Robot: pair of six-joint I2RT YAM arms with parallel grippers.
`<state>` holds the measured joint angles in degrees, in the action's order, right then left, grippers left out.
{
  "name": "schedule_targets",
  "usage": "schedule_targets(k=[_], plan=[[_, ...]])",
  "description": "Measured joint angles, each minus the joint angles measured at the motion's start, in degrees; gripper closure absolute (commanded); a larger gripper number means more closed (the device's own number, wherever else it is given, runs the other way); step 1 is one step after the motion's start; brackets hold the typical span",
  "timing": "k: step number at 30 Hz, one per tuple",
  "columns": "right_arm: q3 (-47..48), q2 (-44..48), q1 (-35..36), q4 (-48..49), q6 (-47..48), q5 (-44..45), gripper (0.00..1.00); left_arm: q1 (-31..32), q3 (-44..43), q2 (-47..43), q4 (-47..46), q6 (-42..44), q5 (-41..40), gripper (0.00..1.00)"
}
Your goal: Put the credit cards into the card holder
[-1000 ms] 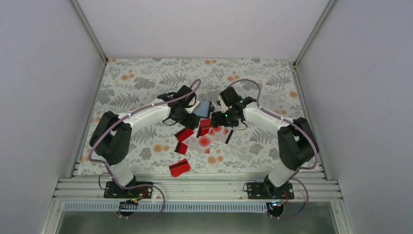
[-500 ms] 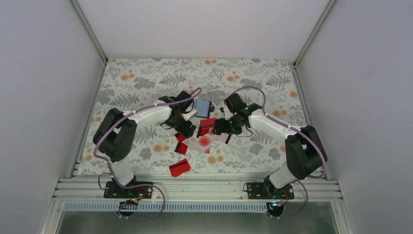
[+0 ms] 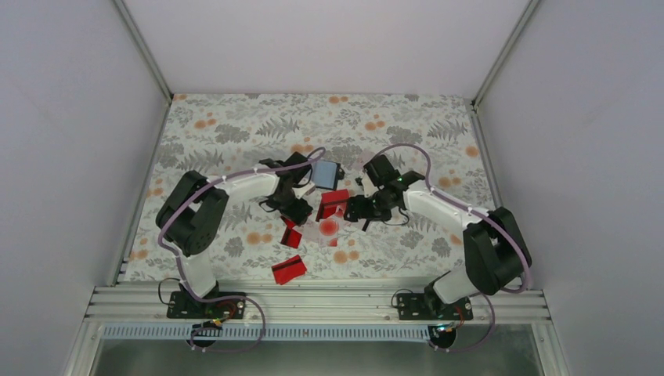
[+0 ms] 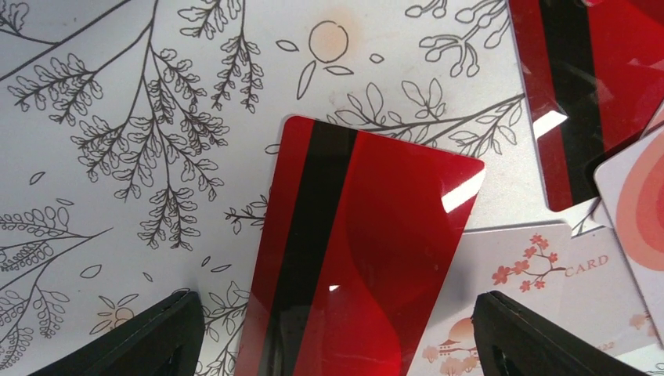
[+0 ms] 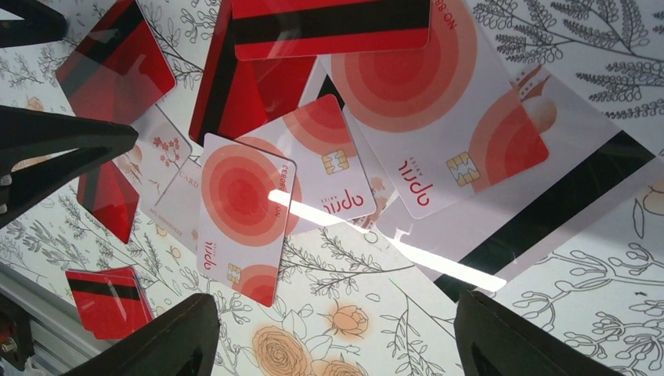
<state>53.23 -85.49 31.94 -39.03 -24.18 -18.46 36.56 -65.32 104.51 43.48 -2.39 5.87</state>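
The card holder (image 3: 326, 174) lies open on the tablecloth, its grey-blue pocket facing up, just beyond the card pile. Credit cards lie scattered mid-table: red ones (image 3: 335, 202) and whitish ones with a red dot (image 3: 329, 227). My left gripper (image 3: 297, 210) is open low over a glossy red card with a black stripe (image 4: 352, 258), which lies between its fingers (image 4: 149, 337). My right gripper (image 3: 354, 210) is open and empty over bare cloth (image 5: 335, 301), just near of whitish red-dot cards (image 5: 243, 219). The holder is out of both wrist views.
A small stack of red cards (image 3: 289, 269) lies near the front edge, also in the right wrist view (image 5: 106, 301). Another red card (image 3: 291, 233) lies left of the pile. The left gripper's fingers (image 5: 63, 149) show at the left of the right wrist view, close by.
My left gripper has drawn away from the card holder toward the near side, down over the red cards. My right gripper has shifted nearer beside the pile. The holder stays put.
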Motion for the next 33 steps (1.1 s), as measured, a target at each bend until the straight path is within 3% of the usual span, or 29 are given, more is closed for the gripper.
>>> schedule_targets(k=[7,13,20,33], plan=[[-1.2,1.0,0.0,0.0,-0.4,-0.2,0.23,3.2,0.9,0.0,-1.2,-1.8,-4.3,0.21],[-2.6,2.7,0.0,0.2,-0.9,-0.2,0.24,4.5,1.8,-0.4,-2.4,-4.2,-5.4,0.39],[-4.2,4.7,0.0,0.1,-1.3,-0.2,0.24,5.3,1.9,-0.5,-2.7,-5.7,-6.2,0.53],[-4.9,9.0,0.0,1.5,-5.2,-2.7,0.23,7.0,1.8,-1.2,-2.8,-8.8,-5.4,0.56]])
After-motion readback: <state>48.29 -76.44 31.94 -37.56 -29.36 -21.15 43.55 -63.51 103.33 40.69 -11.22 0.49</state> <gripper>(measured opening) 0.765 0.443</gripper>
